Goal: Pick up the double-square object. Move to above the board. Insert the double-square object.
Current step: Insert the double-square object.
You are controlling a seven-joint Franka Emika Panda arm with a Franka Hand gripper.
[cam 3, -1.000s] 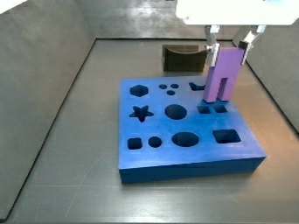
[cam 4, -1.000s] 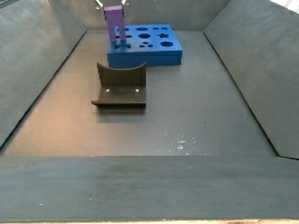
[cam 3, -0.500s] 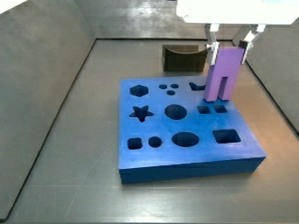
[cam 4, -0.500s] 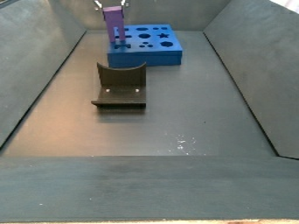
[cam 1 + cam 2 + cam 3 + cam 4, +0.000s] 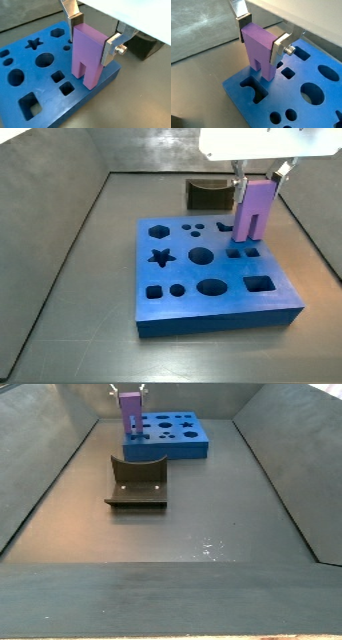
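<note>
The gripper (image 5: 92,34) is clamped on the upper part of the upright purple block (image 5: 89,56), holding it over the blue board (image 5: 187,296) near one edge, prongs down just beside a pair of square holes (image 5: 242,253).

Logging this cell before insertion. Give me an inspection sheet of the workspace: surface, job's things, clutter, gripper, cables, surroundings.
Surface: dark grey floor, bare around the parts.
Job's things: double-square object upright, prongs down, over the board near its edge; prong tips look just beside the board's square holes.
Clutter: fixture on the floor, apart from the board; dark notched block behind the board.
Gripper: gripper above the board, shut on the double-square object's upper part.
Cables: nothing seen.
Surroundings: grey walls enclose the floor.
</note>
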